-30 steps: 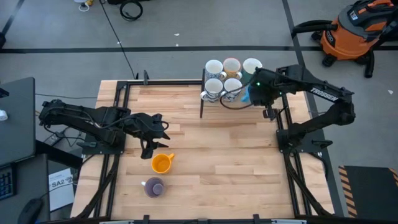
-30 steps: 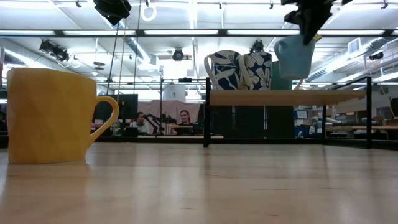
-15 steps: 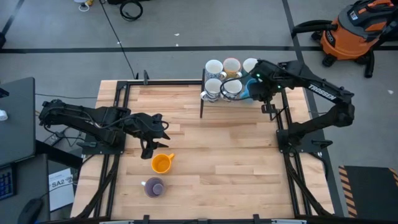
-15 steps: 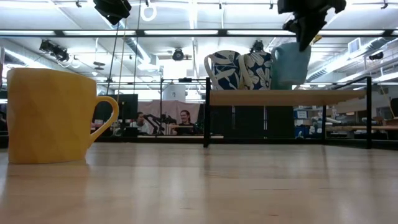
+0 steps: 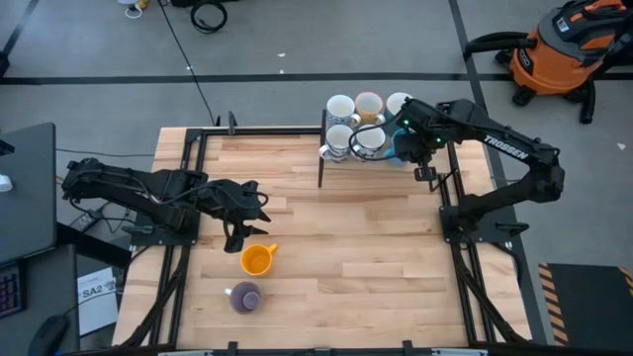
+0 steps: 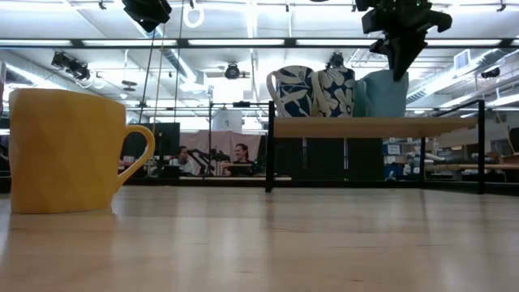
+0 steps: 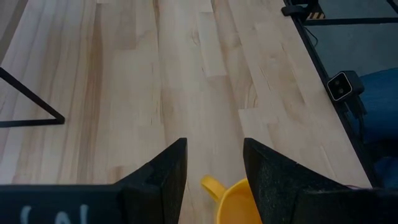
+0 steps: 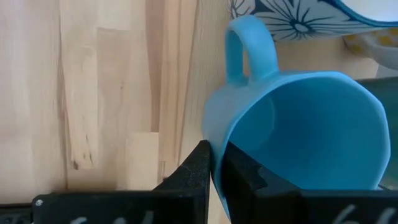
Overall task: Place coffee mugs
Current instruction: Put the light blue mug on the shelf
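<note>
Right pincer [image 8: 213,163] pinching blue mug [image 8: 298,124] rim, seemingly on shelf [image 6: 373,126].

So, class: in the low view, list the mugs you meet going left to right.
yellow mug → blue floral mug → white floral mug → light blue mug, gripped by the right gripper.

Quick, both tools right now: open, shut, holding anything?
Left tool: open, empty, above the yellow mug.
Right tool: shut on the blue mug's rim, at the shelf.
</note>
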Tool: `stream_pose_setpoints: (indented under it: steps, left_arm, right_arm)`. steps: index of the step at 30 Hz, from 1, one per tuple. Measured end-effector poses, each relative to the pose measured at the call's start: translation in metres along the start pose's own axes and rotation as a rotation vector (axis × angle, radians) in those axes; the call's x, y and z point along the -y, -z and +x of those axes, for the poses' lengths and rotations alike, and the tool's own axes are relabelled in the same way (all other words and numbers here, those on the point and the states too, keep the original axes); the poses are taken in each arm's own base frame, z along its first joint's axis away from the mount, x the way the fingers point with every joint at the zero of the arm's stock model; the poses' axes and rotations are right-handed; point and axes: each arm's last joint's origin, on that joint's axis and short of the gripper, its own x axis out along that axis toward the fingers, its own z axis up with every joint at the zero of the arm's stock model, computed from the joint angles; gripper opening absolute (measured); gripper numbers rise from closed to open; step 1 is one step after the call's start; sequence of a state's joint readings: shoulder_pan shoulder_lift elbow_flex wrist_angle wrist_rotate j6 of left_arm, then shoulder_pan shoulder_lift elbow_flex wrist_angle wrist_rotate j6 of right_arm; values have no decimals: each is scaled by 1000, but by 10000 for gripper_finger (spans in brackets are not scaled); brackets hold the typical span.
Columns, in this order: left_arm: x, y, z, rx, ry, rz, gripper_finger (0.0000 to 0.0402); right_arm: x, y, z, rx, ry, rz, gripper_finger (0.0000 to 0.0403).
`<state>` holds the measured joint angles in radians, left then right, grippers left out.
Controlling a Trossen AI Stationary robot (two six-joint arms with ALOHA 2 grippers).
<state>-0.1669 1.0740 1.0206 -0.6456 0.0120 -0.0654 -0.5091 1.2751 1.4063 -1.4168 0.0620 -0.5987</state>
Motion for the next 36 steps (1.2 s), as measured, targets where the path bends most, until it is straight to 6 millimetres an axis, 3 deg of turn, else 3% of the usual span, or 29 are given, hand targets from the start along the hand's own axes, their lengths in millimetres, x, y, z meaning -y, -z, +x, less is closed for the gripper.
stream_pose_setpoints:
  steps: [26, 36]
  left_arm:
    - [0, 0, 0, 0, 0, -1, 164]
    - [0, 0, 0, 0, 0, -2, 164]
  right_arm:
    - [3, -5, 1, 44, 25, 6, 40]
    - [3, -5, 1, 53, 32, 8, 78]
